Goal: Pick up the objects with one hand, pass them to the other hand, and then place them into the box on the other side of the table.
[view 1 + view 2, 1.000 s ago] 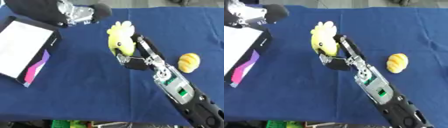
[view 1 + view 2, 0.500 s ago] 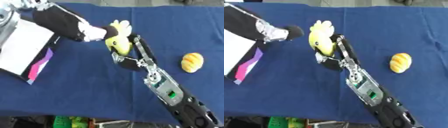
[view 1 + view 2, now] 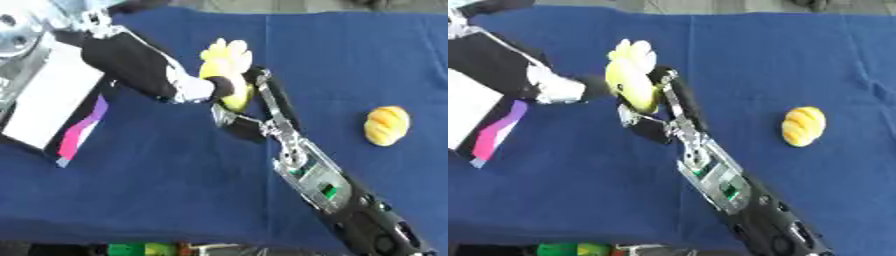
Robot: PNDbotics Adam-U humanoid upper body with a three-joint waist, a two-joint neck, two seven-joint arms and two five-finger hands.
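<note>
A yellow soft toy (image 3: 226, 59) with pale lobes on top is held above the blue table (image 3: 149, 190), left of centre. My right hand (image 3: 273, 125), reaching in from the lower right, is shut on it, with fingers (image 3: 266, 96) along its right side and the thumb below. My left hand (image 3: 199, 89) comes in from the upper left and is open above the toy, not yet touching it. A yellow-orange ridged object (image 3: 386, 125) lies on the cloth at the right. The white box (image 3: 48, 102) sits at the left edge, under my left arm.
A pink and purple design is printed on the box's side. My left forearm (image 3: 127, 62) crosses above the box. Blue cloth lies open between the toy and the ridged object, and along the near edge.
My left arm swung from over the box toward the centre and now hovers above the toy. My right hand has carried the toy a little to the left.
</note>
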